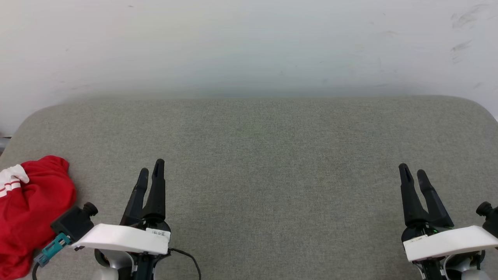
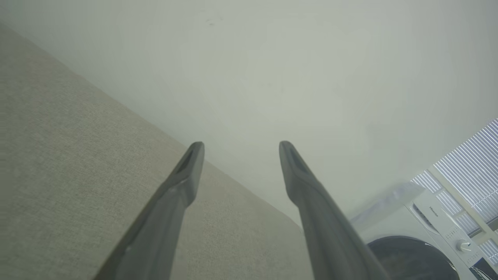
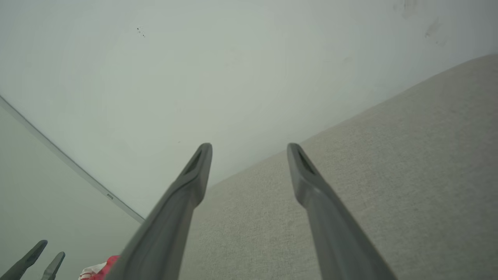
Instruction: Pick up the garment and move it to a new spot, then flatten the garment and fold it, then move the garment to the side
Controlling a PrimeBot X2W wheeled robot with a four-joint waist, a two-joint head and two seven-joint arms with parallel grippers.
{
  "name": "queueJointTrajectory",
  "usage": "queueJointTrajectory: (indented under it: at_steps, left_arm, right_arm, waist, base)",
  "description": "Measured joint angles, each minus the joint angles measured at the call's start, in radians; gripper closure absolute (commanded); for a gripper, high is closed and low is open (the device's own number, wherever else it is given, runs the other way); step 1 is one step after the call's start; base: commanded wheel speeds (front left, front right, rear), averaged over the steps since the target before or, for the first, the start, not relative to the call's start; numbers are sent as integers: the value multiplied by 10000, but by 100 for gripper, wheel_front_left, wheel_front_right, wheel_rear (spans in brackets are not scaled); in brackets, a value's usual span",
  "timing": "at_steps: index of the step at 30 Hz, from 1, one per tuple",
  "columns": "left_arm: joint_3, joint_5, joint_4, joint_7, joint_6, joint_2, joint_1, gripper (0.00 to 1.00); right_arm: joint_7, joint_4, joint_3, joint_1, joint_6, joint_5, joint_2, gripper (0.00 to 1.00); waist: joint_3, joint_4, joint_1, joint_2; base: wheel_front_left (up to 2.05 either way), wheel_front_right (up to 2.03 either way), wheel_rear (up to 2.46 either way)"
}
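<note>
The garment (image 1: 33, 217), a bright red soft jersey shirt with a white sleeve and red-and-white striped trim, lies bunched in a heap at the lower left of the head view. It sits on the grey woven fabric surface (image 1: 272, 155), and the frame edge cuts part of it off. As far as the heap shows, its longer run goes up and down that left edge, with the striped white cuff at its upper end.

The left hand (image 1: 151, 166) hovers just to the right of the heap, its two long dark fingers spread wide, empty, and pointing toward the pale wall (image 1: 249, 46). The garment lies off to the side of this hand's wrist and behind its fingertips, not ahead of them. The right hand (image 1: 412, 169) is at the lower right, also wide and empty, and well apart from the shirt.

The left arm is plainly the nearer one. By my reading, it would have to swing out to the left and draw back before the fingers could close on cloth.
</note>
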Motion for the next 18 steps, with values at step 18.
queueJointTrajectory:
  at_steps: [18]
  left_arm:
    - [-140,3252,38,-491,0,190,251,0]
  right_arm:
    - [704,-550,-6,244,0,-2581,61,0]
  waist:
    - [-46,25,0,0]
  base:
    - [0,0,0]
